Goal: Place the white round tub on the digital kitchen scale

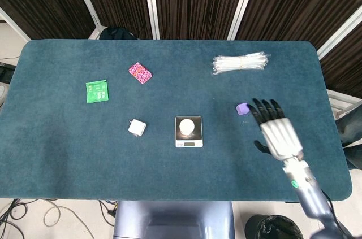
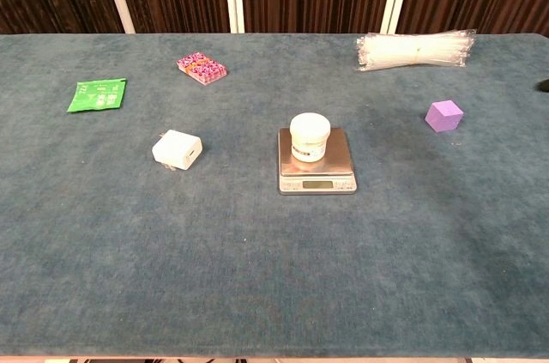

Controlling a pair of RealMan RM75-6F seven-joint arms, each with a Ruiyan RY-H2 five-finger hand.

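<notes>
The left hand is out of view. The right hand (image 1: 278,131), fingers spread and empty, hovers at the right. The white round tub (image 2: 309,137) stands upright on the digital kitchen scale (image 2: 316,173), whose display is unreadable.
</notes>
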